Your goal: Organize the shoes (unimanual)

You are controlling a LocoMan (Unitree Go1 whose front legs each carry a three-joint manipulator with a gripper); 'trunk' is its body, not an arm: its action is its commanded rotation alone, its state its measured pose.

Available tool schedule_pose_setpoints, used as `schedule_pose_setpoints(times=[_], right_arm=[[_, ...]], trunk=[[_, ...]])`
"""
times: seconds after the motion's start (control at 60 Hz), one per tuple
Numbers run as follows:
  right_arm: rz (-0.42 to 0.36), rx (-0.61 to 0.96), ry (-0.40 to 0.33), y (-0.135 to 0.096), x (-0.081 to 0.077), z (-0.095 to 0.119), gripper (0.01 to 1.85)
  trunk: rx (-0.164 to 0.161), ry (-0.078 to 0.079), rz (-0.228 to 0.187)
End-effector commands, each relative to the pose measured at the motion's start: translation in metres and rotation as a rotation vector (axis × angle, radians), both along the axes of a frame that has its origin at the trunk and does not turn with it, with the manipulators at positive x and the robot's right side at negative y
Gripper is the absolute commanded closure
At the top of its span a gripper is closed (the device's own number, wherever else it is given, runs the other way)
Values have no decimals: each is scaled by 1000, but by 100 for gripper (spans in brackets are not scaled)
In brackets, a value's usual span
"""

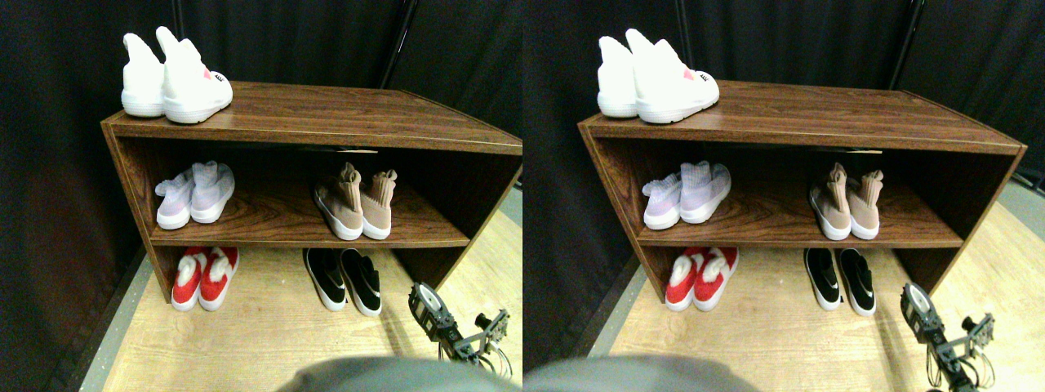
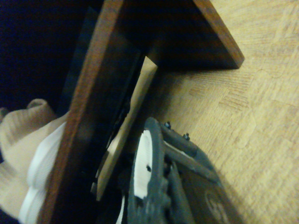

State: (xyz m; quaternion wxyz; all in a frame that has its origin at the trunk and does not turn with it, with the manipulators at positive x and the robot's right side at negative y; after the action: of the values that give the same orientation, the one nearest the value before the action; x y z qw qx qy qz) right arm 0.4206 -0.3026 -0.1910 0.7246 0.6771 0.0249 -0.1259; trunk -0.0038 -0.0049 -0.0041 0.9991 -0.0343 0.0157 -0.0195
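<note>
A: What is the right claw [image 1: 445, 320] doing?

B: It is hovering low over the pale wood-plank floor [image 1: 269, 343], gripping nothing. Whether its dark jaws are parted or closed, I cannot tell; the wrist view is showing only one jaw frame [image 2: 154, 186] from behind.

A: What is lying nearest to it?

B: The pair of black low slip-ons with white soles [image 1: 343, 279] is sitting on the floor just beyond and to the left of the claw, under the brown wooden shoe rack [image 1: 326, 114], apart from the jaws. Further left, the red and white sneakers [image 1: 204, 276] are standing under the same shelf.

A: And higher up?

B: Above and beyond the claw, the tan knit high sock-shoes [image 1: 357, 204] are resting side by side on the middle shelf; the wrist view is catching their white soles [image 2: 39, 172] past the shelf edge. The pale lilac knit sneakers [image 1: 196, 194] are sitting on that shelf's far left. The white high sneakers [image 1: 173, 82] are standing on the rack's top, farthest from the claw.
</note>
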Motion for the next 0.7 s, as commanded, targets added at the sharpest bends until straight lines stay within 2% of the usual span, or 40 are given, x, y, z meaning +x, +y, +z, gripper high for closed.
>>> schedule_pose_setpoints(times=[0.017,0.133,0.4,0.6,0.7], right_arm=[[-44,-18,-14,-4,9,-5,180],[-88,5,25,-9,19,-13,180],[-97,11,59,-16,42,-24,180],[-138,46,79,-13,47,-25,180],[-120,34,91,-10,50,-30,180]], trunk=[[-22,16,11],[-26,12,15],[-35,6,28],[-42,1,35],[-45,-1,39]])
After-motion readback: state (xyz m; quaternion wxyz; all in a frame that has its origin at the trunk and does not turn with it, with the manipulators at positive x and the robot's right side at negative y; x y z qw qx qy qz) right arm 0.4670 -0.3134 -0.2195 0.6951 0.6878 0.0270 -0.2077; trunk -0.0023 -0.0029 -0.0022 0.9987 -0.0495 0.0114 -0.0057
